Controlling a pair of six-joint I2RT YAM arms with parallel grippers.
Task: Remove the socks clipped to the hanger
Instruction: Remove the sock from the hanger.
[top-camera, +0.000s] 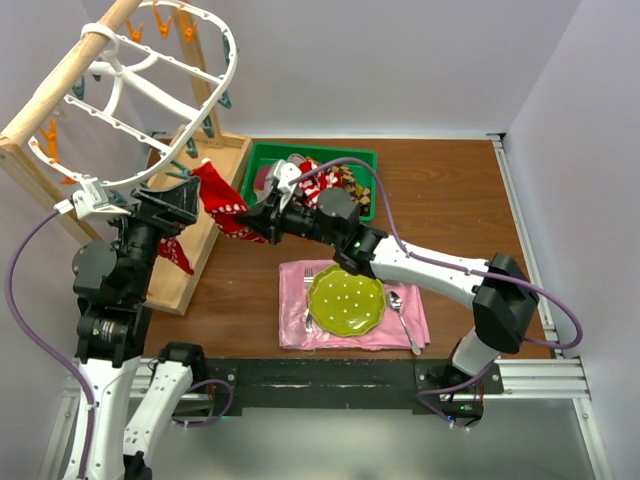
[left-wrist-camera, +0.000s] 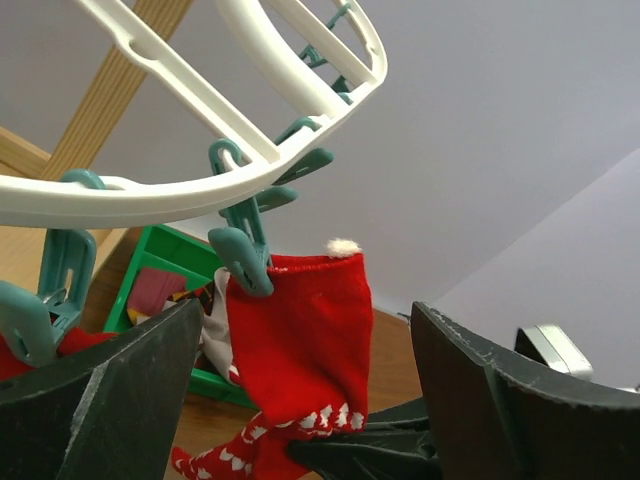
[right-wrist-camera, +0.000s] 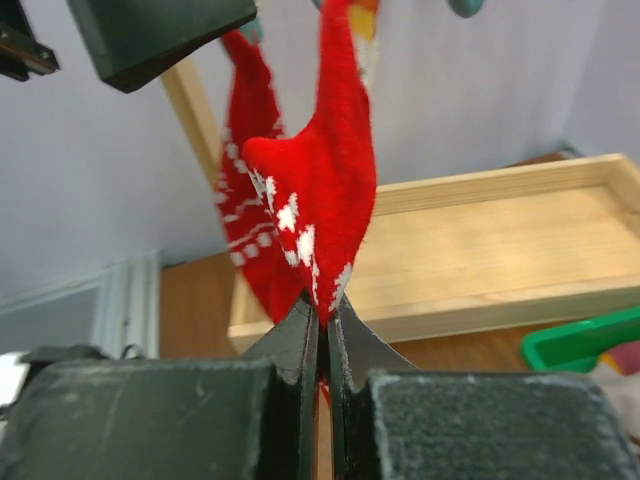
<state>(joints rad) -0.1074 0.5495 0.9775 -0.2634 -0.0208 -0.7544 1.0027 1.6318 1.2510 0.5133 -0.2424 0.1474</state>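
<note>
From above, the left arm rises steeply from its base with the wrist tipped up, and the left gripper (top-camera: 172, 205) sits just below the rim of the white ribbed plastic hanger (top-camera: 228, 80), a red sock (top-camera: 215, 190) right ahead of its fingers; the right arm reaches long and low, its right gripper (top-camera: 255, 220) clamped on the sock's lower end, a green bin (top-camera: 262, 155) just behind it. In the left wrist view the left gripper (left-wrist-camera: 305, 330) has its 2 dark ridged fingers (left-wrist-camera: 110, 400) wide apart, the soft knit red sock (left-wrist-camera: 300, 340) hanging between them untouched from a teal clip (left-wrist-camera: 240, 260) above, on the smooth curved hanger (left-wrist-camera: 150, 195). In the right wrist view the right gripper (right-wrist-camera: 322, 335) has both fingers pressed together on the white-patterned tip of the red sock (right-wrist-camera: 320, 190), which rises straight above them; a pale wooden tray (right-wrist-camera: 500, 240) lies beyond
</note>
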